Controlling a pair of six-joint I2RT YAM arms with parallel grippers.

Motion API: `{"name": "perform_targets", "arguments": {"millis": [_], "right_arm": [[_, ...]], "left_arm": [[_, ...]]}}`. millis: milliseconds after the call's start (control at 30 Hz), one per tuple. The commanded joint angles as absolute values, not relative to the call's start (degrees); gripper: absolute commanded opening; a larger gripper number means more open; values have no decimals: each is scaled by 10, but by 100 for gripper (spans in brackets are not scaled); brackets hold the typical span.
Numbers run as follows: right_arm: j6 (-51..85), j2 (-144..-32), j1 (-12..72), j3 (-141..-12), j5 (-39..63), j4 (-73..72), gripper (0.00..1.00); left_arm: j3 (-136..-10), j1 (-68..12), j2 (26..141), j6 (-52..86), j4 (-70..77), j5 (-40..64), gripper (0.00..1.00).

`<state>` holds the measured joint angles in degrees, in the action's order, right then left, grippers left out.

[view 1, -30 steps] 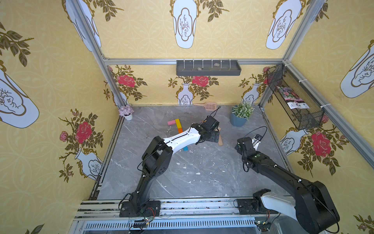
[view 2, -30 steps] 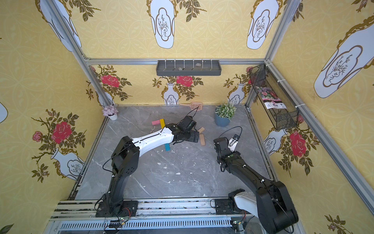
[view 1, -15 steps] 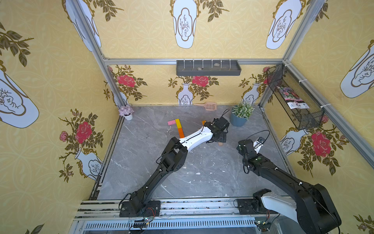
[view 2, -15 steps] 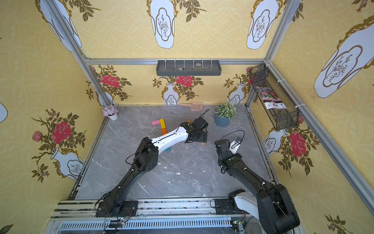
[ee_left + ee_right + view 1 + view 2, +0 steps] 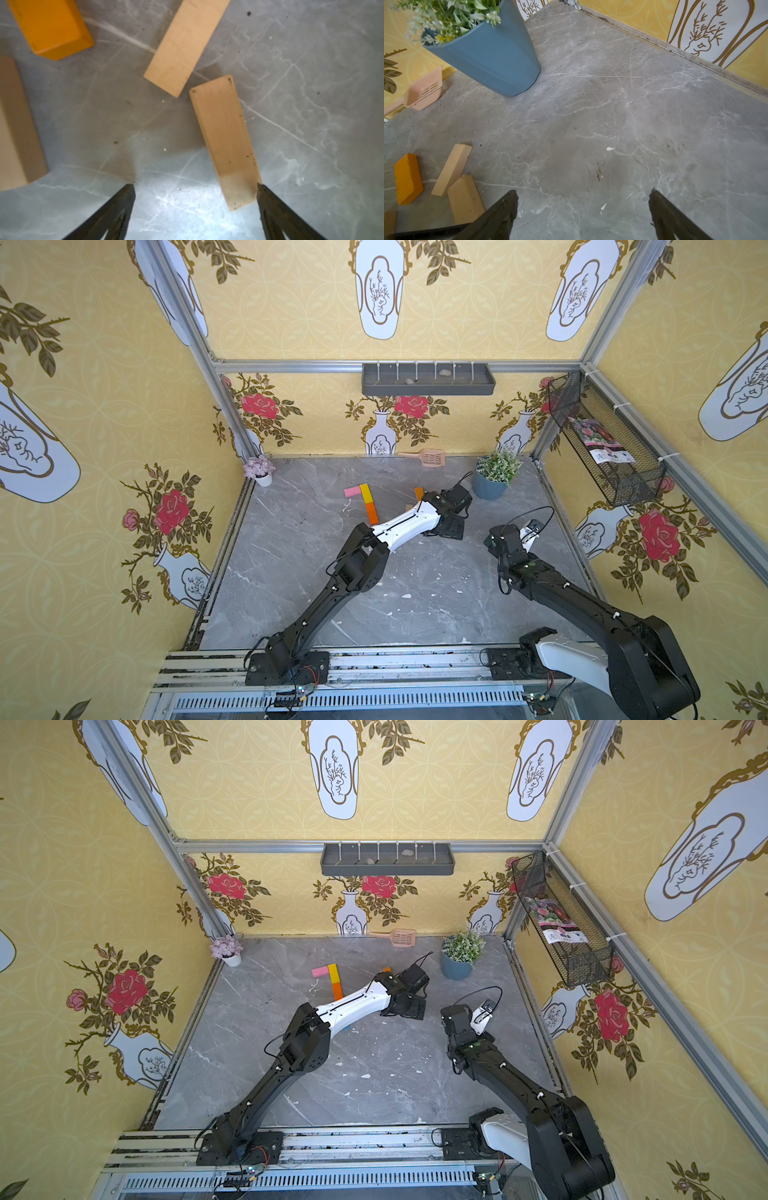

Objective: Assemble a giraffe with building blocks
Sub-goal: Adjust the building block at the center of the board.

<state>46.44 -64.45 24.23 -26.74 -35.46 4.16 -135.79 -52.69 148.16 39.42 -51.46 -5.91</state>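
— Blocks on the table, how many?
— At least eight: pink block, yellow block, row orange block, blue block, loose orange block, near tan block, middle tan block, cropped tan block.
— Hidden?
— The row's end runs under the left arm.
— Tools?
— Left tool spread, the near tan block's end between its fingers; right tool spread above the table.
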Motion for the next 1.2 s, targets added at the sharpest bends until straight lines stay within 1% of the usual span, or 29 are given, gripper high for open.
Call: {"name": "perform_targets", "arguments": {"millis": [0,133,200,333,500,567,667,867,933,1000,1100,1167], "right_arm": [[456,-649,241,-267,-345,19,98],[453,-657,241,-272,-337,17,98],[453,-657,241,-274,-337,21,98],[453,-647,241,-268,-339,20,98],[453,-642,236,-266,-337,20,97],[453,-642,236,-266,-336,20,97],[453,-645,236,-267,-335,20,98],[452,-647,234,-266,-328,19,98],[451,-650,233,-266,-325,18,97],[450,-654,232,-268,-322,18,98],[448,-655,230,-268,-319,17,97],[448,-652,230,-267,-319,18,98]], "left_arm": [[-1374,-527,1497,393,-511,-41,94],[-1388,-527,1507,402,-504,-25,94],[-1389,-527,1510,409,-503,-29,92],[-1397,-526,1518,417,-527,-47,80],[-1424,-525,1541,396,-610,-70,79],[-1418,-524,1542,391,-635,-86,74],[-1358,-525,1509,379,-632,-116,71],[-1163,-524,1391,318,-516,-144,64],[-1124,-525,1363,275,-478,-134,66],[-1100,-525,1339,222,-445,-122,73],[-1106,-525,1325,134,-423,-94,84],[-1122,-525,1329,85,-416,-85,86]]}}
